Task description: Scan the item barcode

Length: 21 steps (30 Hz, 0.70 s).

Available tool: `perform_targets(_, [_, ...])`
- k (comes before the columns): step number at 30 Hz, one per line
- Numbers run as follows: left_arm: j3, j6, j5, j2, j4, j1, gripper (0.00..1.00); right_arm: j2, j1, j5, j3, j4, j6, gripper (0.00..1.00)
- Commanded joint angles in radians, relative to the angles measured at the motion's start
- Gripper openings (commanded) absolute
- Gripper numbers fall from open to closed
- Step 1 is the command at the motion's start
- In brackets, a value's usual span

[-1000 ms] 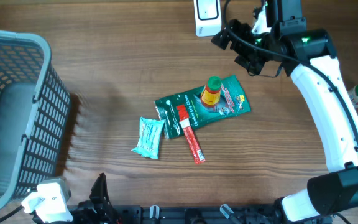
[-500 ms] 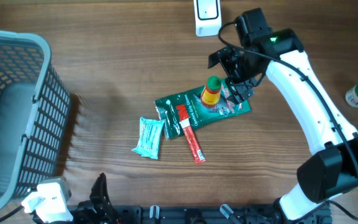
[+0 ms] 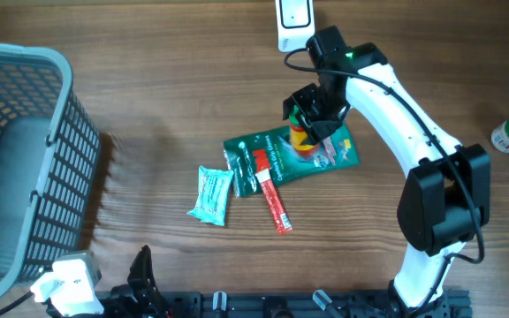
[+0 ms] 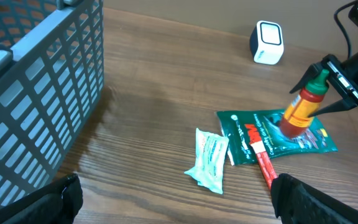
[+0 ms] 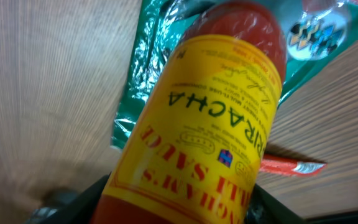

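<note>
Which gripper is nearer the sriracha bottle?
Right. The right gripper clasps the sriracha bottle near its top; the left gripper sits at the table's near edge, far from it.

The sriracha bottle (image 5: 197, 118) at the black right gripper (image 3: 315, 115) is red, with a yellow label lettered in green and red, and a green cap. Below the gripper lies a glossy green pouch (image 3: 277, 157), then a red stick sachet (image 3: 272, 199) and a pale teal packet (image 3: 211, 194). The tabletop (image 3: 166, 88) is brown wood grain.
</note>
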Motion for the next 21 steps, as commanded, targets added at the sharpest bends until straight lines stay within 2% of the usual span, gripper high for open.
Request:
perform_targets(1, [-0.003, 0.002, 0.008, -0.003, 0.002, 0.006, 1.0, 0.006, -0.007, -0.017, -0.002, 0.002, -0.064, 0.45])
perform_targets(2, [-0.003, 0.002, 0.008, -0.003, 0.002, 0.006, 1.0, 0.006, -0.007, -0.017, -0.002, 0.002, -0.099, 0.4])
perform_targets(5, [-0.003, 0.002, 0.008, -0.003, 0.002, 0.006, 1.0, 0.006, -0.02, -0.019, 0.0, 0.002, -0.225, 0.36])
perform_targets(8, [-0.003, 0.002, 0.008, -0.003, 0.002, 0.006, 1.0, 0.006, -0.048, -0.112, 0.031, 0.01, -0.61, 0.37])
perform_targets(10, [-0.003, 0.002, 0.008, -0.003, 0.002, 0.006, 1.0, 0.006, -0.075, -0.267, 0.053, 0.002, -0.99, 0.39])
perform_targets(12, [-0.003, 0.002, 0.008, -0.003, 0.002, 0.006, 1.0, 0.006, -0.101, -0.33, 0.066, -0.052, -1.212, 0.43])
perform_targets(16, [-0.003, 0.002, 0.008, -0.003, 0.002, 0.006, 1.0, 0.006, -0.142, -0.318, 0.065, -0.13, -1.407, 0.45])
perform_targets(21, [-0.003, 0.002, 0.008, -0.003, 0.002, 0.006, 1.0, 0.006, -0.143, -0.227, 0.065, -0.218, -1.4, 0.45])
